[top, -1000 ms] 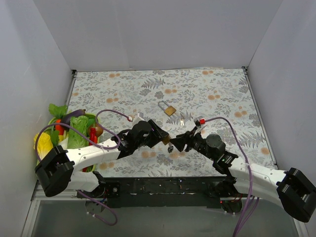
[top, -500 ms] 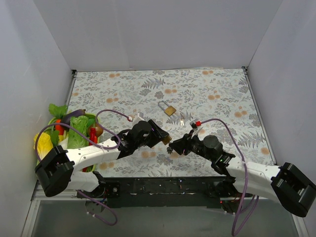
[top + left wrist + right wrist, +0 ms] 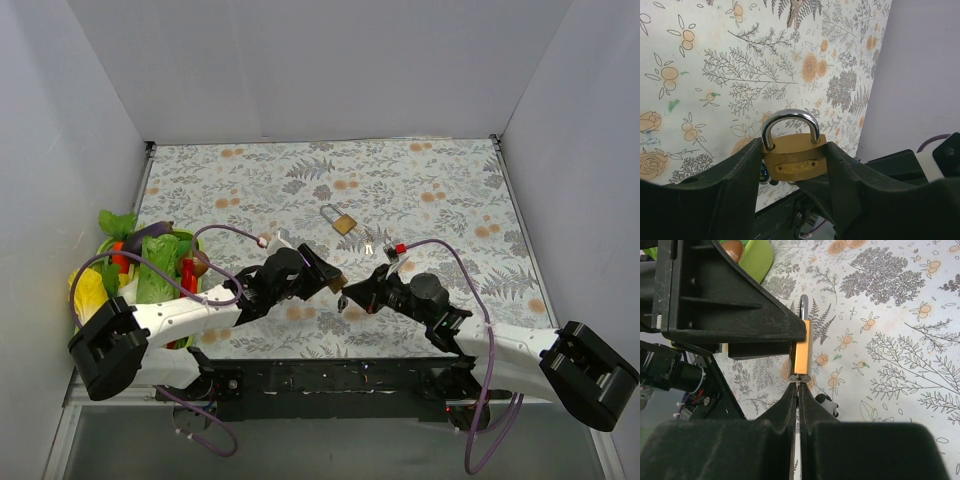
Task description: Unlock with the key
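- The table (image 3: pixel 430 190), covered in a leaf-and-flower print, is carrying everything, with grey walls standing on three sides.
- Vegetables (image 3: pixel 150 265) are lying heaped at the table's left edge, beside the left arm.
- Both arms are reaching inward and meeting near the front middle of the table.
- The left gripper (image 3: pixel 794 159) is clamping the lock (image 3: pixel 794 161) by its two narrow sides, its fingers (image 3: pixel 740 175) pressing the brass body. The steel shackle is pointing away from the wrist and is sitting closed.
- The right gripper (image 3: pixel 799 390) is pinching its fingers (image 3: pixel 780 420) almost together, leaving only a sliver between them, and gripping the key (image 3: pixel 799 377) edge-on.
- The lock is hanging off the table between the two grippers, its bottom face turned toward the right gripper.
- The key tip is touching that bottom face; how far it is sitting inside cannot be told.
- A spare lock (image 3: pixel 340 220) is lying flat on the table beyond the grippers.
- Loose keys (image 3: pixel 368 247) are lying just right of the spare lock.
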Available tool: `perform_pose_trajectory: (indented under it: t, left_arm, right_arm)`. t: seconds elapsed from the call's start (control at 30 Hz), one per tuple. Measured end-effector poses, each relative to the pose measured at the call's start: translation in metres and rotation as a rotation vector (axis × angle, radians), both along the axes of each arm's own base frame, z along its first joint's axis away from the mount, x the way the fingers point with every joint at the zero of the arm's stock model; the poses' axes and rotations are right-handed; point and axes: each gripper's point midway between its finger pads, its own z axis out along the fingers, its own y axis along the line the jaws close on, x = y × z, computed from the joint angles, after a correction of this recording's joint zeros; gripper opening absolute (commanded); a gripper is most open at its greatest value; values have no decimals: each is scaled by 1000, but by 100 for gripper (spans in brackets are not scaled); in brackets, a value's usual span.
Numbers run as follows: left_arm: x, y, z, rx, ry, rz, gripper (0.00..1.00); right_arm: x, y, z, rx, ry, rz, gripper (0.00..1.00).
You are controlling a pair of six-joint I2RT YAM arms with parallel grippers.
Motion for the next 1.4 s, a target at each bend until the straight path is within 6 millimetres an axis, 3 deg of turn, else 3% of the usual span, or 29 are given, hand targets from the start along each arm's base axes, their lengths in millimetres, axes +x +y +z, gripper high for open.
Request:
perform_pose_trajectory:
  t: [0.8,1.4]
  left_arm:
    - [5,3,12,-87,-98,18,0]
    - [12,-5,39,-184,-194,7,0]
  right_arm:
    - [5,6,11,122,115,-53,1]
    - [11,-1,35,278,127,-110,1]
